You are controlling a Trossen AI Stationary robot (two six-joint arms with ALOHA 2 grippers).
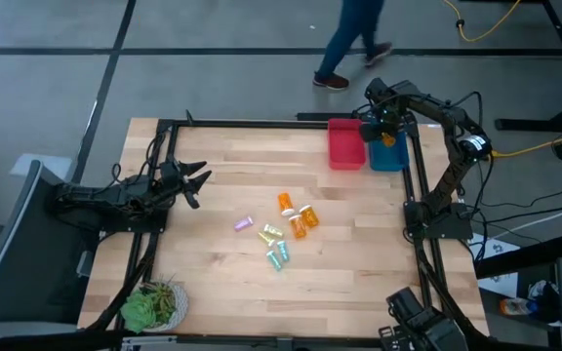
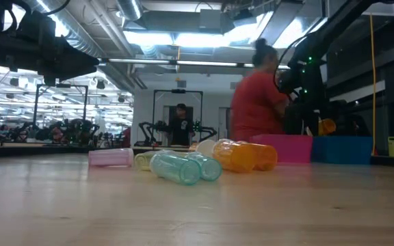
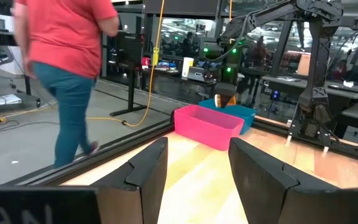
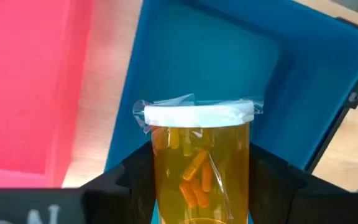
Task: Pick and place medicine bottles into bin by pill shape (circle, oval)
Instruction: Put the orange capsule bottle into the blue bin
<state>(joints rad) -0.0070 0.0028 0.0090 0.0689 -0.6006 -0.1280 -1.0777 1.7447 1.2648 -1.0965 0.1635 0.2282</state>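
My right gripper is shut on a translucent orange medicine bottle with a white cap, over the blue bin at the table's far right. Orange oblong pills show inside the bottle. The pink bin stands just left of the blue one. Several other bottles lie on their sides mid-table: orange ones, a purple one, two yellow ones and teal ones. My left gripper is open and empty at the table's left side; its fingers show in the left wrist view. My right gripper pinches the orange bottle's body between its two fingers, one on each side. The bottle lies along the fingers, and its capped end sticks out past them. The bottle is lifted clear above the blue bin.
A small green plant sits at the table's near left corner. A person walks past beyond the far edge, also seen in the left wrist view. Bare wood lies between the bottle cluster and the bins.
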